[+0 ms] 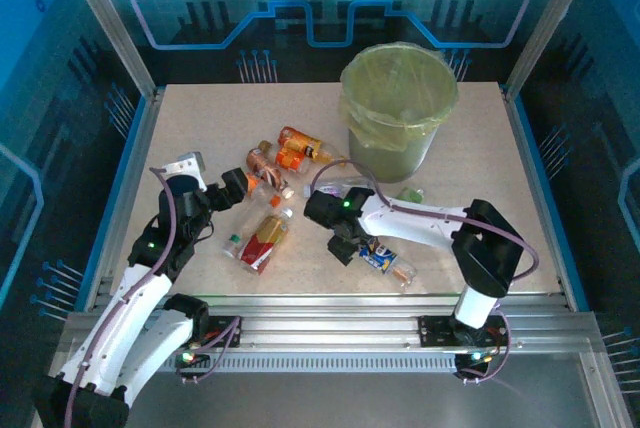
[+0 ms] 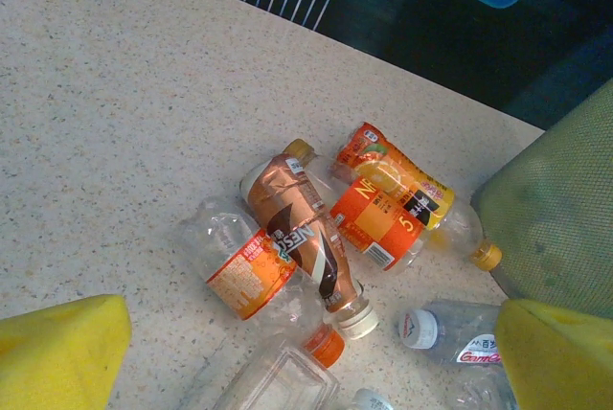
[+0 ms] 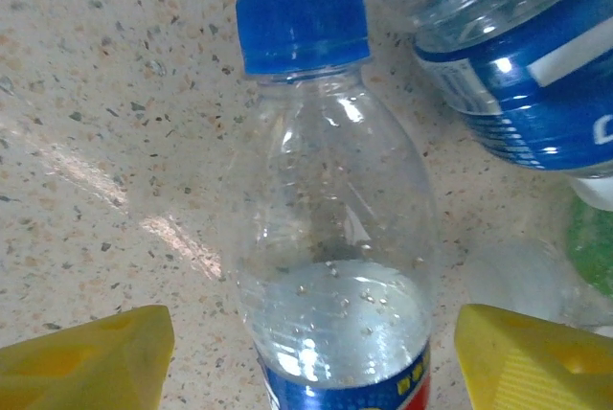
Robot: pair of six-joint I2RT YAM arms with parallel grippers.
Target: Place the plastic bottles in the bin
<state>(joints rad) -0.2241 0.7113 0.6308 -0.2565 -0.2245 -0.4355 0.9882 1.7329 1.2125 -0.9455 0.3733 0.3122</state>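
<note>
Bottles [image 1: 265,240] lie mid-frame, outside the bin [image 1: 400,143] at upper right: most work remains. Your left gripper [image 2: 311,319] is spread, empty; your right gripper [image 3: 311,333] is spread around a blue-capped bottle [image 3: 330,238].

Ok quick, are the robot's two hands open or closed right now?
Left gripper: open, empty.
Right gripper: open, a pad on each side of the blue-capped bottle, not touching it.

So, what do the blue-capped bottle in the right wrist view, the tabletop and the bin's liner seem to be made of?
Blue-capped bottle: clear glossy plastic, likely; speckles show through its wall and highlights glint on it. Tabletop: beige speckled stone or laminate, cannot tell which, with a faint sheen. Bin's liner: thin translucent yellow-green plastic film, wrinkled over the rim.
</note>
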